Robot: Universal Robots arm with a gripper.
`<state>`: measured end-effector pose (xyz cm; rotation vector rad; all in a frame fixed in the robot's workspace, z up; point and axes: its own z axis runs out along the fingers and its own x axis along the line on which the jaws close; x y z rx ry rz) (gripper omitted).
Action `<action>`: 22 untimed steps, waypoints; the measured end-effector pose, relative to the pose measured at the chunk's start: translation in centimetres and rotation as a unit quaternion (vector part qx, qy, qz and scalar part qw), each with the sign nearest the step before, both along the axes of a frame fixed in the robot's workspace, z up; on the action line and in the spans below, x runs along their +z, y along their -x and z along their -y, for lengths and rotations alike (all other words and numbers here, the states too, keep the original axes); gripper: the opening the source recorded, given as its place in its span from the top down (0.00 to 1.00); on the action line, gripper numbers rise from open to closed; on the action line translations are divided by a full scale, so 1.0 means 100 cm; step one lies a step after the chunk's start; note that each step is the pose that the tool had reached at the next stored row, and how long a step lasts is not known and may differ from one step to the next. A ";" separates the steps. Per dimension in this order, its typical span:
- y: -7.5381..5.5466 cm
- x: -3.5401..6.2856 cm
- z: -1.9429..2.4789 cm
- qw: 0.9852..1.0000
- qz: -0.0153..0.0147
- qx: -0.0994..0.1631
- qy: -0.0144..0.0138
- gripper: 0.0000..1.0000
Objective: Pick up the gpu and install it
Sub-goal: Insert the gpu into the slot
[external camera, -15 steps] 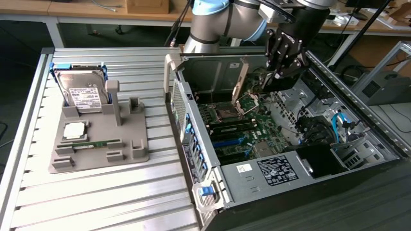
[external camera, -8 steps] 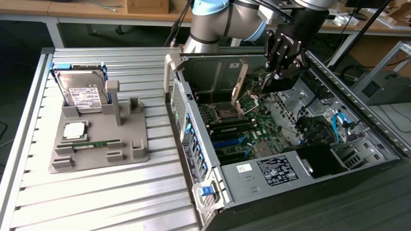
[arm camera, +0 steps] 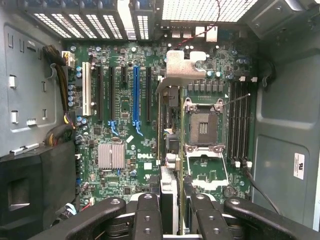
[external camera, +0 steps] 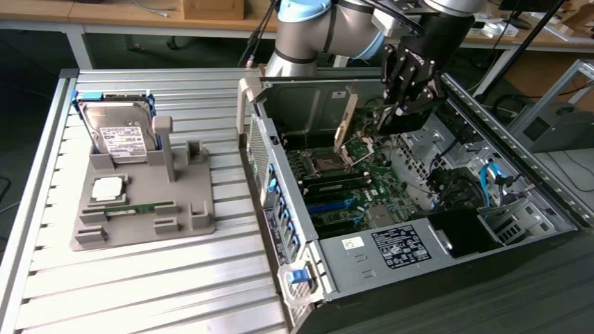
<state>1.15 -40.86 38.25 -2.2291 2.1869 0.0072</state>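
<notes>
You have gpu (arm camera: 169,150) clamped edge-on in gripper (arm camera: 170,212), jaws part-closed on card's top edge. Grip leaves connector edge facing motherboard (arm camera: 125,107), likely for straight push-down. Card hangs inside open case (external camera: 307,104), over board's middle, between blue slot (arm camera: 135,95) and CPU socket (arm camera: 202,125). Bracket end toward case's vented wall. Not yet seated.

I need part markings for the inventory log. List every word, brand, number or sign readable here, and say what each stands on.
"DELL": white print on the green motherboard, wrist view.
Hard drive label: print too small to read.
Power supply label: print too small to read.
White sticker on the case wall: a mark, not legible.
Small white sticker beside the power supply label: not legible.
</notes>
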 end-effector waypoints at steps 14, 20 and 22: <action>0.001 -0.0044 0.0004 1.000 0.000 0.000 0.000 0.72; 0.001 -0.0060 0.0006 1.000 0.000 0.000 0.000 0.72; 0.001 -0.0067 0.0006 1.000 0.000 0.000 0.000 0.72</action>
